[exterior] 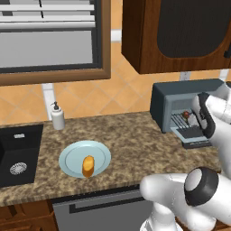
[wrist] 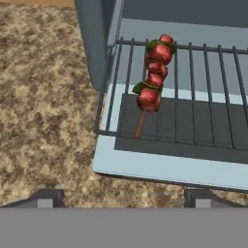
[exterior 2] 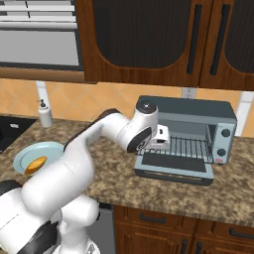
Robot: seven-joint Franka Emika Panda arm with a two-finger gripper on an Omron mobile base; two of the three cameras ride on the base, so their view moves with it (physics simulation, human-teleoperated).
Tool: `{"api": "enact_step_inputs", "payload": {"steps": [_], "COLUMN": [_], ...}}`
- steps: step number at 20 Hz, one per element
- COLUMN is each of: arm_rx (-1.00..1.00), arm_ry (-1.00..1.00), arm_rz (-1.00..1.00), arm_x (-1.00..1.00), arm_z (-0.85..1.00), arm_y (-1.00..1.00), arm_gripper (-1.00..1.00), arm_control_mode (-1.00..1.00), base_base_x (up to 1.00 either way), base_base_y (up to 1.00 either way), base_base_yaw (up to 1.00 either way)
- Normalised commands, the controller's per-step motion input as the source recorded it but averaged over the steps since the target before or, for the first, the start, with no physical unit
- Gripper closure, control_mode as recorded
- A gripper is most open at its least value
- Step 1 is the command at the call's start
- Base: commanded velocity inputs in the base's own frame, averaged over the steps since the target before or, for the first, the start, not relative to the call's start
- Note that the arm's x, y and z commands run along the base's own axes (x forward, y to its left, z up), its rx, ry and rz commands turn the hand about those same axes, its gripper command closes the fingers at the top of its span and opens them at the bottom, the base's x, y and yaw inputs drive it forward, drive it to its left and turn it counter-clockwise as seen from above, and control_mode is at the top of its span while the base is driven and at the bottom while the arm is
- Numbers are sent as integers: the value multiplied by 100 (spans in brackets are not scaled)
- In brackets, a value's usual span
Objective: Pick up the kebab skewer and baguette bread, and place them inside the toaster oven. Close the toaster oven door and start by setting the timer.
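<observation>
Reddish-brown meat chunks on a thin wooden stick, the kebab skewer (wrist: 153, 72), are lying on the wire rack (wrist: 193, 97) of the boxy blue-grey toaster oven (exterior 2: 198, 121), just ahead of the fingers (wrist: 123, 198) and slightly toward their right tip. Both dark fingertips (wrist: 46, 198) are standing wide apart at the bottom of the hand view, holding nothing; the skewer is resting free, clear of them. Green bits are showing between the meat pieces. The grey-framed toaster oven door (exterior 2: 173, 168) is hanging open, dropped flat onto the speckled brown stone worktop (exterior: 135, 144) directly beyond the fingers, its dark glass panel lying under the front edge of the rack. The small golden-orange baguette bread (exterior: 88, 166) is sitting on a round pale blue plate (exterior: 72, 155), well apart from the fingers, off to the left along the worktop. A white soap dispenser (exterior: 57, 116) is standing behind the plate, near a black sink (exterior: 20, 155).
</observation>
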Motion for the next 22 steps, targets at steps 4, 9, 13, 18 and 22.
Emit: {"api": "enact_step_inputs", "payload": {"steps": [4,9,13,18,22], "arm_rx": [0,0,0,-1,0], "arm_ry": [0,6,5,0,0], "arm_rz": [-10,-13,-17,-18,-10], "arm_x": [-85,-41,-16,0,0], "arm_z": [22,4,0,0,5], "arm_y": [100,100,100,100,100], "arm_gripper": [-100,-100,-100,-100,-100], "arm_control_mode": [-100,-100,-100,-100,-100], "base_base_x": [0,0,0,0,0], "base_base_y": [0,0,0,0,0], "base_base_yaw": [0,0,0,0,0]}}
